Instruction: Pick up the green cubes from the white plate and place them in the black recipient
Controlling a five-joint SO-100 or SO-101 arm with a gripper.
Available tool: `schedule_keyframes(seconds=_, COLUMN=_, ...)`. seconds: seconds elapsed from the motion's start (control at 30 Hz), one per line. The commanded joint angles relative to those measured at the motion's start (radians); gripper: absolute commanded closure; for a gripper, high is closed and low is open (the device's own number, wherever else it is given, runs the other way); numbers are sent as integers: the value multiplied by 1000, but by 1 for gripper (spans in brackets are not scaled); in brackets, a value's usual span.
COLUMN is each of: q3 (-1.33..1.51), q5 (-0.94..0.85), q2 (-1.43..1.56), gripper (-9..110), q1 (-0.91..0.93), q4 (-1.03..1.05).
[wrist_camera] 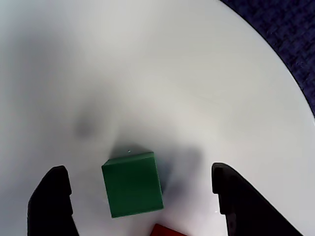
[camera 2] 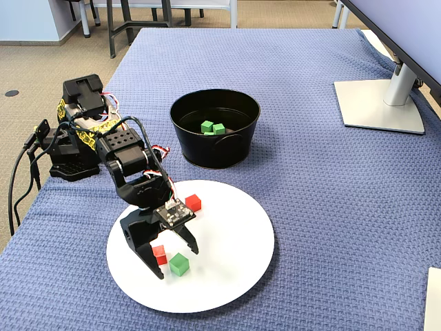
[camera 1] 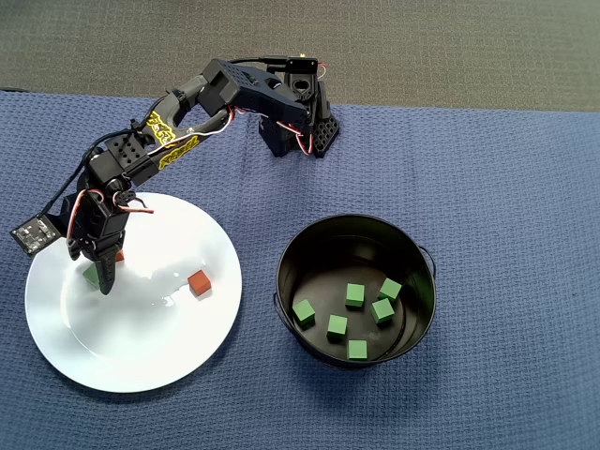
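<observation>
One green cube (wrist_camera: 132, 184) lies flat on the white plate (wrist_camera: 162, 73), between my gripper's (wrist_camera: 138, 169) two black fingers and touching neither. The gripper is open and stands low over the plate's left part in the overhead view (camera 1: 94, 274), where it hides most of that cube (camera 1: 90, 277). In the fixed view the same cube (camera 2: 179, 264) sits by the fingers near the plate's front. The black recipient (camera 1: 328, 248) stands to the right of the plate (camera 1: 141, 347) with several green cubes (camera 1: 355, 295) on its bottom.
Two red cubes are on the plate: one right beside the green cube (camera 2: 160, 254), one farther off (camera 1: 198, 282). The arm's base (camera 1: 300, 127) stands at the back of the blue cloth. A monitor stand (camera 2: 379, 103) is at the fixed view's right.
</observation>
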Motion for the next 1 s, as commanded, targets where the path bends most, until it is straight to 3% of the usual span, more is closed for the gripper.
schedule_keyframes(seconds=0.0, q3=-64, q5=-14, q2=14, gripper=72, q1=3, q4=-32)
schedule_keyframes(seconds=0.97, q3=83, q5=20, q2=40, gripper=86, q1=-29, q4=-133)
